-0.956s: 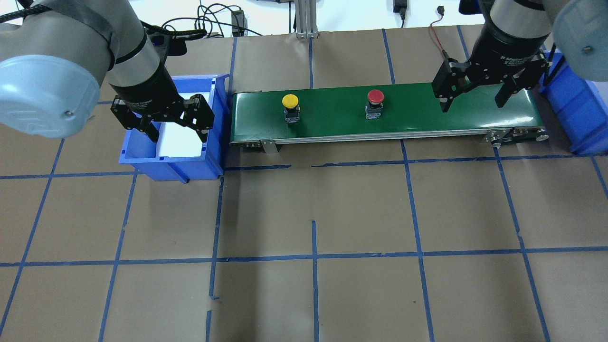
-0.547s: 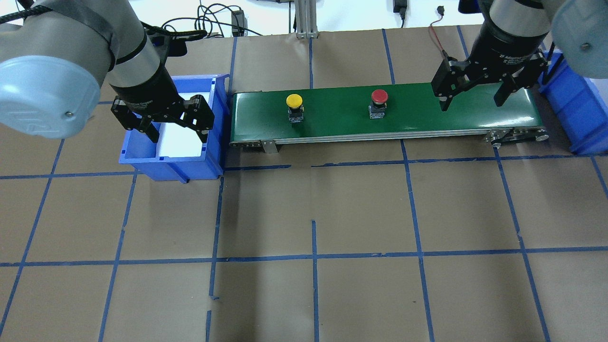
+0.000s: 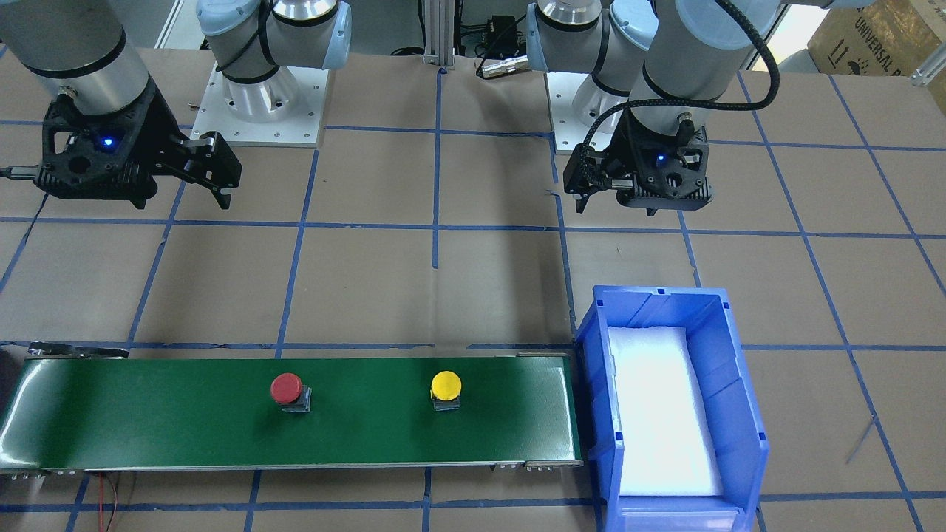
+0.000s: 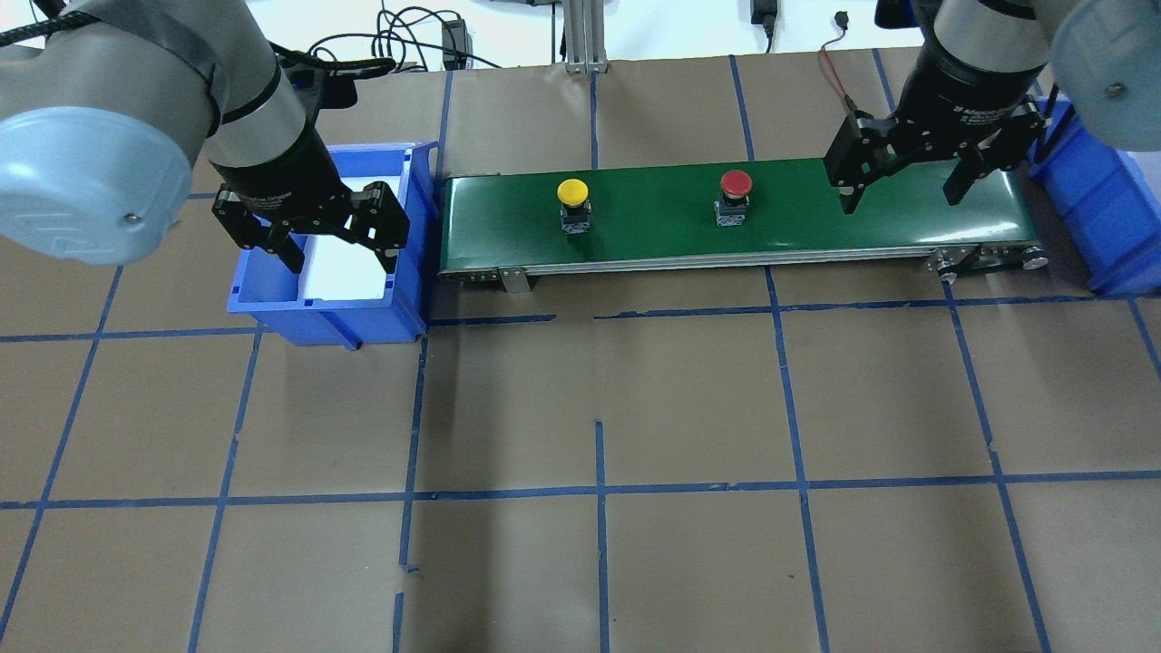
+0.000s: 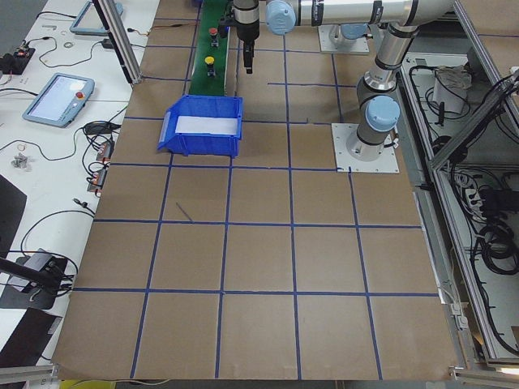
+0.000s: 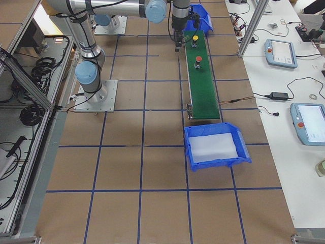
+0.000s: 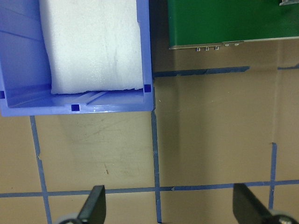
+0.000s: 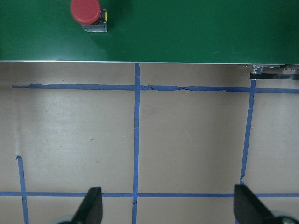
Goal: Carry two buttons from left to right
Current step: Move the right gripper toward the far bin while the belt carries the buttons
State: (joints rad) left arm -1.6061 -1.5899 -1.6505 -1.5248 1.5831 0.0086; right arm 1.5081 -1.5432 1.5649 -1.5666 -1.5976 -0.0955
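Observation:
The yellow-capped button [image 4: 572, 192] and the red-capped button [image 4: 736, 184] stand upright on the green conveyor belt [image 4: 653, 231], yellow to the left of red. They also show in the front view, yellow [image 3: 446, 385] and red [image 3: 285, 388]. My left gripper [image 4: 343, 260] is open and empty, above the table in front of the blue bin [image 4: 415, 245] at the belt's left end. My right gripper [image 4: 901, 201] is open and empty, above the table in front of the belt, to the right of the red button. The right wrist view shows the red button [image 8: 86, 10] at the top left.
The left bin holds only a white foam pad [image 3: 661, 414]. A second blue bin [image 4: 1097, 213] stands past the belt's right end. Brown paper with blue tape lines covers the table [image 4: 599, 408]. Cables lie at the far edge.
Both buttons have moved to the right along the belt. Both arms and grippers have stayed in place and open.

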